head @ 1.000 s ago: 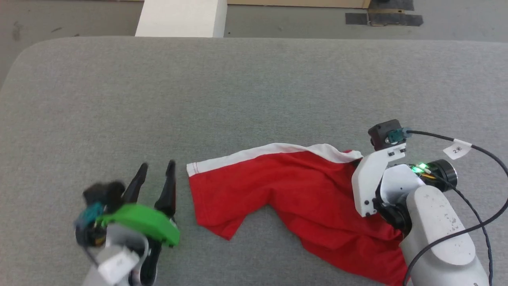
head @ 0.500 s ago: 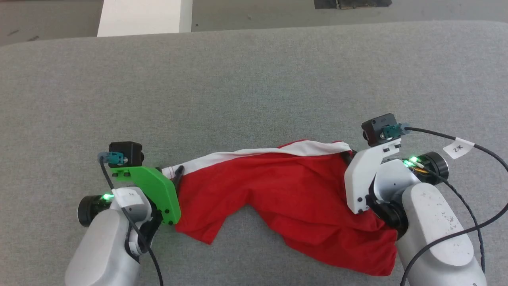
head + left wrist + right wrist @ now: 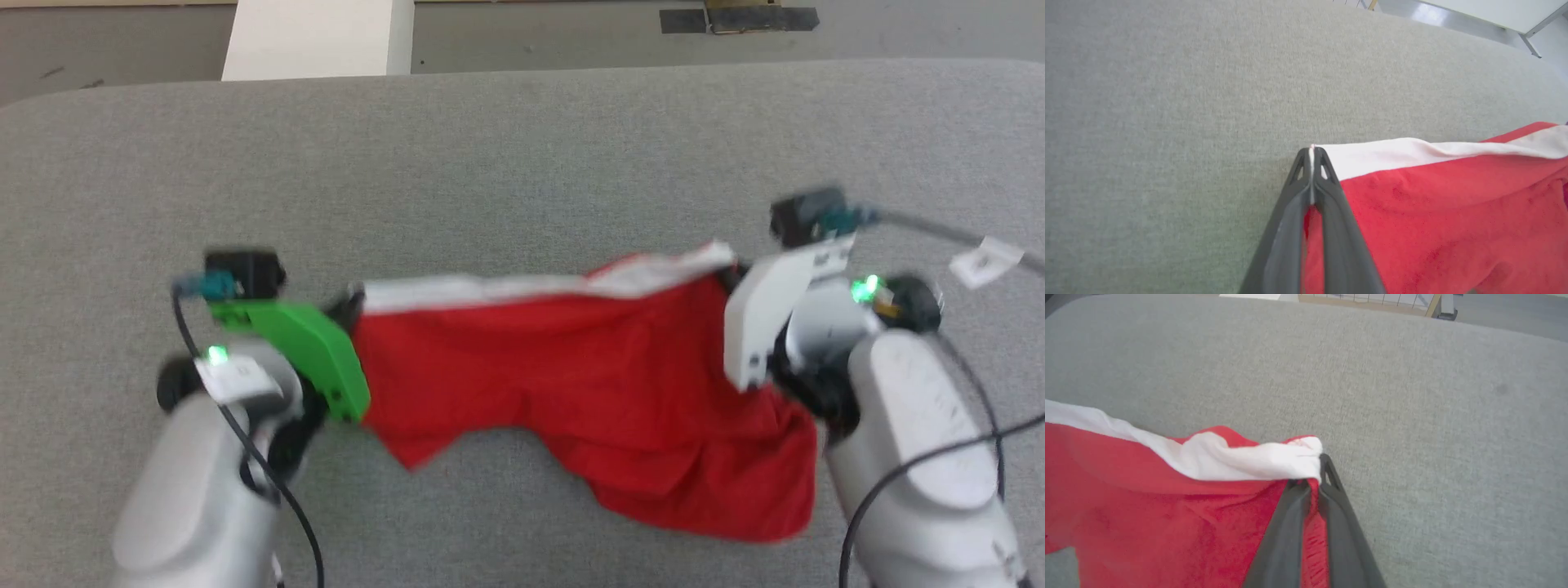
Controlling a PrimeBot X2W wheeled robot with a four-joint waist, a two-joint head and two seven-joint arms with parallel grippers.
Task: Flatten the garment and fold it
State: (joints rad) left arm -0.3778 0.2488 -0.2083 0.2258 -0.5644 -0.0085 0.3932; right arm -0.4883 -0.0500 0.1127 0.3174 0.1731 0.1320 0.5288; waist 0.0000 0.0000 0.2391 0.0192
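There is one pair of red shorts point(image 3: 571, 384) with one white stripe point(image 3: 490, 287) along its far edge, on one grey padded table point(image 3: 522, 163). Two grippers meet the shorts, the left gripper point(image 3: 1311, 155) at their left corner and the right gripper point(image 3: 1318, 473) at their right corner. There are also two black cameras, the left wrist camera point(image 3: 245, 273) and the right wrist camera point(image 3: 808, 214), and two brackets, one green bracket point(image 3: 306, 355) left of the shorts and one white bracket point(image 3: 763, 314) right of them. Beyond the shorts, past the table, are one white block point(image 3: 318, 37) and one dark tape patch point(image 3: 739, 18), and right of the shorts one white tag point(image 3: 984, 260) sits on a cable.

Lab space: grey padded table point(image 3: 522, 163), taped floor point(image 3: 531, 41)
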